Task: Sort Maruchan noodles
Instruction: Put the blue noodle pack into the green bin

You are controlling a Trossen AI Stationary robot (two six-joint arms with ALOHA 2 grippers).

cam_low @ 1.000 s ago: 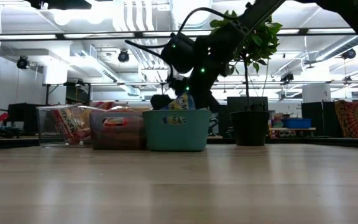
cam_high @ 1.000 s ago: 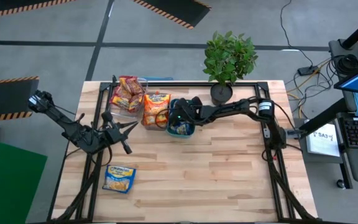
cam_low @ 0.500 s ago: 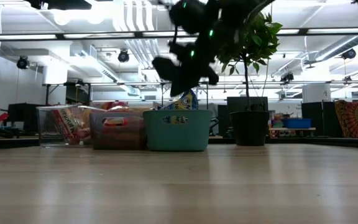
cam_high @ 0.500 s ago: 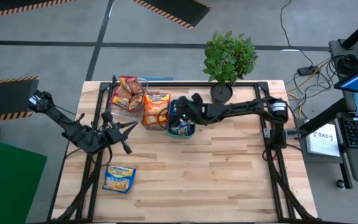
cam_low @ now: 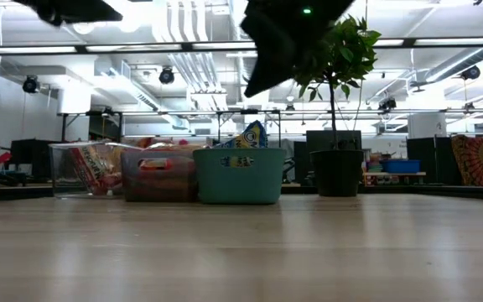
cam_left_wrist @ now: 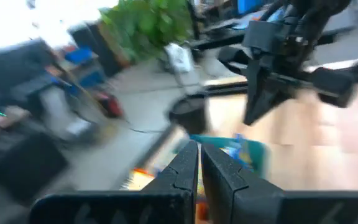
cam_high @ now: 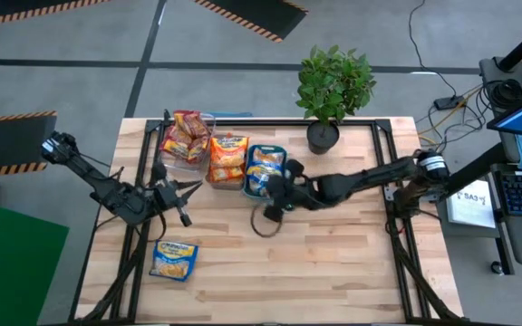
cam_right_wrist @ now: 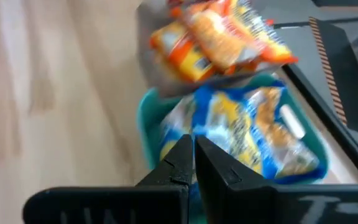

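Observation:
Maruchan noodles lie sorted in three bins at the far side. Red packets (cam_high: pixel 187 134) fill the clear bin, orange packets (cam_high: pixel 227 156) the grey bin, and blue-and-yellow packets (cam_high: pixel 263 167) the teal bin (cam_low: pixel 237 176). One more blue-and-yellow packet (cam_high: pixel 173 260) lies flat on the table near the left front. My right gripper (cam_high: pixel 275 204) hangs shut and empty above the table, just on the near side of the teal bin. My left gripper (cam_high: pixel 185 194) hovers shut and empty over the table's left side, pointing level toward the bins.
A potted plant (cam_high: pixel 324 134) stands at the far edge, right of the bins. A black metal frame (cam_high: pixel 388 172) runs along the table's sides. The wooden table (cam_high: pixel 333 263) lies bare in front of the bins and to the right.
My right gripper has risen from over the teal bin and drawn back toward the table's near edge, staying shut with nothing in it. The blue-and-yellow packets stay in the teal bin, now uncovered in the high view.

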